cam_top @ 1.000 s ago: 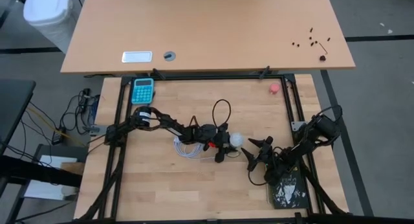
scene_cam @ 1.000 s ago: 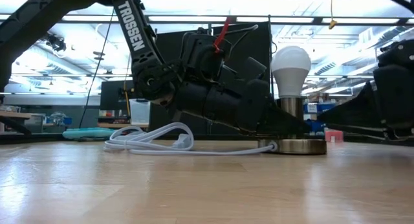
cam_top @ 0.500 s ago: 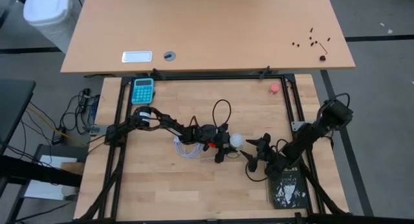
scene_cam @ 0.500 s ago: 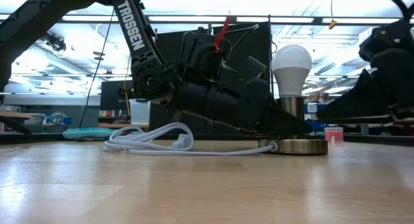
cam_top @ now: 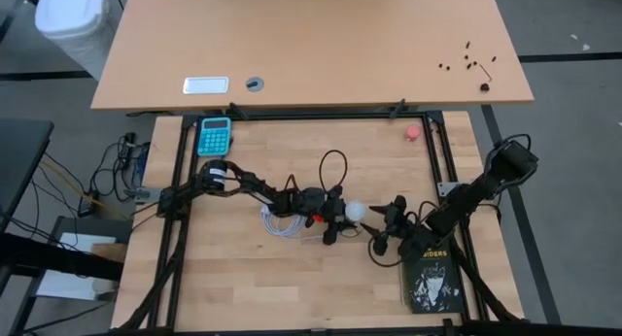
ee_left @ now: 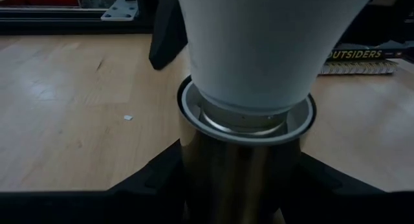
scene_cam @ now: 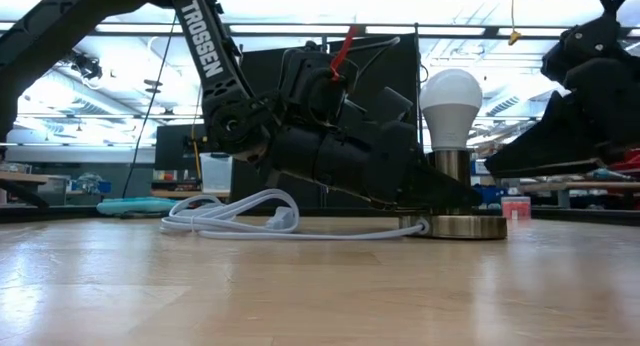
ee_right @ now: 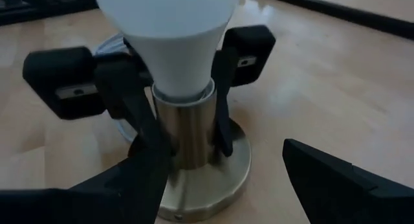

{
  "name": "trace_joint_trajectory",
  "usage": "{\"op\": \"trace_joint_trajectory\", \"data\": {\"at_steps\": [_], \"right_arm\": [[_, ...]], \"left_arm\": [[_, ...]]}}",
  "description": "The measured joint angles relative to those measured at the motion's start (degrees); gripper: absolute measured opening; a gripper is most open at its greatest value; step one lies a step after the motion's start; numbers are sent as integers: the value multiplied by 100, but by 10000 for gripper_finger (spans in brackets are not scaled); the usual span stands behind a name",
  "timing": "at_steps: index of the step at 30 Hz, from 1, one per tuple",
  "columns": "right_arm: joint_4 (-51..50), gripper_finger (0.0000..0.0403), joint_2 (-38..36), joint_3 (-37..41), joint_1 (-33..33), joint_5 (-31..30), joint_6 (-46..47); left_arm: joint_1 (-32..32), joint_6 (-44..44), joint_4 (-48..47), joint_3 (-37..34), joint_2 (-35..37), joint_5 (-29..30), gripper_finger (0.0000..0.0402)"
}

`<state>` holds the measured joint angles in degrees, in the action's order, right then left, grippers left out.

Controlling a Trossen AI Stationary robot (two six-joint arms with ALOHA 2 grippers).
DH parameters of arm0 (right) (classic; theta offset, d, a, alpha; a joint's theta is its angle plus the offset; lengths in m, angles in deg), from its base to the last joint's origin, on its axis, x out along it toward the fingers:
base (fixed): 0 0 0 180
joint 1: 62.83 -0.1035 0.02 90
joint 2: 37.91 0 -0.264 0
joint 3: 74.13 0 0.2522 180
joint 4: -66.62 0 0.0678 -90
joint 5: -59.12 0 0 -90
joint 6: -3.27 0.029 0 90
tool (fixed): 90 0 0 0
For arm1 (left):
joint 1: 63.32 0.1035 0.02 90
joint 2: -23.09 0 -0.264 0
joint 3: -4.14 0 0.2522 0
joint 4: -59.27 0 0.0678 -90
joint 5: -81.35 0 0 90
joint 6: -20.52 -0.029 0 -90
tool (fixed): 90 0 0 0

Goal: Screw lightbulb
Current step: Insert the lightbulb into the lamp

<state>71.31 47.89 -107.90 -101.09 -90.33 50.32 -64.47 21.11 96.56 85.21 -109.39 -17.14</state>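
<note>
- Two arms show in the high view: the left gripper lies low at the table's middle, its fingers around the socket under the bulb, which reads as a small white round spot.
- Just right of the bulb in that view, the right gripper points toward it with fingers spread and nothing between them; a gap separates it from the bulb.
- Also from above: a white cord is bunched left of the left gripper, a black book lies near the table's front right under the right arm, a teal calculator sits at the back left, and a small pink ball at the back right.
- Low view: the bulb stands upright in a brass socket with a round base on the table; the left gripper's dark body reaches the socket stem from the left, and the cord trails off that way.
- Low view, right edge: the right gripper's dark mass hangs raised above the table, apart from the bulb.
- Left wrist view: the bulb's white neck sits inside the socket's rim, and the left fingers press the stem from both sides.
- Right wrist view: the bulb rises from the socket; the left gripper's two fingers pinch the stem, while the right gripper's own fingers stand wide apart, clear of it.
</note>
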Motion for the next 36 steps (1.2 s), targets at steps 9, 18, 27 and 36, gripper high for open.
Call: {"op": "trace_joint_trajectory", "data": {"at_steps": [9,18,27,36], "right_arm": [[766,309,2,-1,264,450,-983],[932,309,-26,-2,636,1086,-1116],[597,309,-240,-189,518,886,-834],[66,309,-245,-538,959,1161,-1634]], "left_arm": [[24,-25,0,-2,0,77,193],[38,-4,-23,-2,0,286,193],[39,168,-128,-2,4,688,193],[-6,145,-144,0,4,708,193]]}}
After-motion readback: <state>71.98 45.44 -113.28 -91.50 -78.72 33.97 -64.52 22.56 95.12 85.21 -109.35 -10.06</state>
